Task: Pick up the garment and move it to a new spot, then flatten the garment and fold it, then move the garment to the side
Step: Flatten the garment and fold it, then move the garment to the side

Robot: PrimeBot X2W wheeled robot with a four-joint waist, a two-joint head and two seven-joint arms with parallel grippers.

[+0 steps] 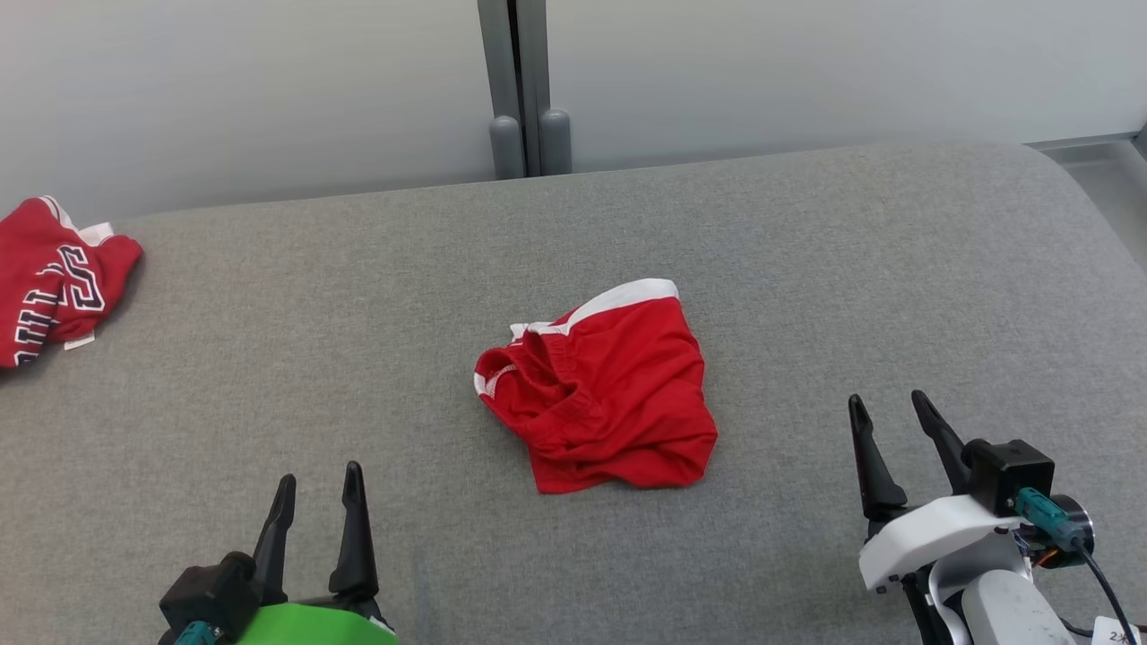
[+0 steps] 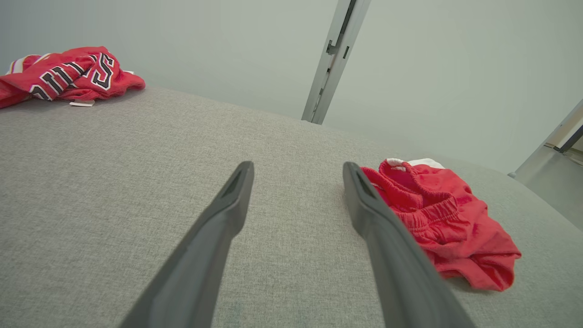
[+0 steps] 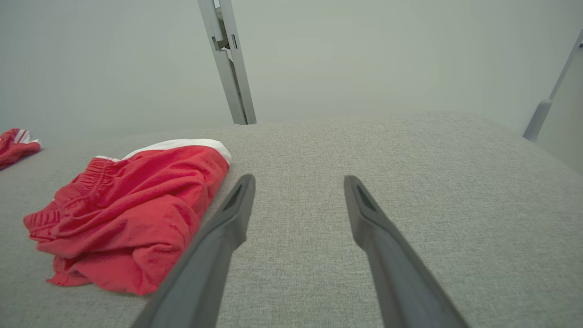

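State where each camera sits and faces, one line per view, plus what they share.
Head view: high, looking forward and down on the grey fabric surface; left gripper and right gripper at the bottom, both open.
Left wrist view: low, along its own fingers; lettered T-shirt at upper left.
Right wrist view: low, along its own fingers, red shorts to its left.
Shared: both red garments and the grey post.

a grey fabric surface (image 1: 806, 269) meets pale frosted wall panels (image 1: 806, 72) joined by a grey post (image 1: 524, 81).
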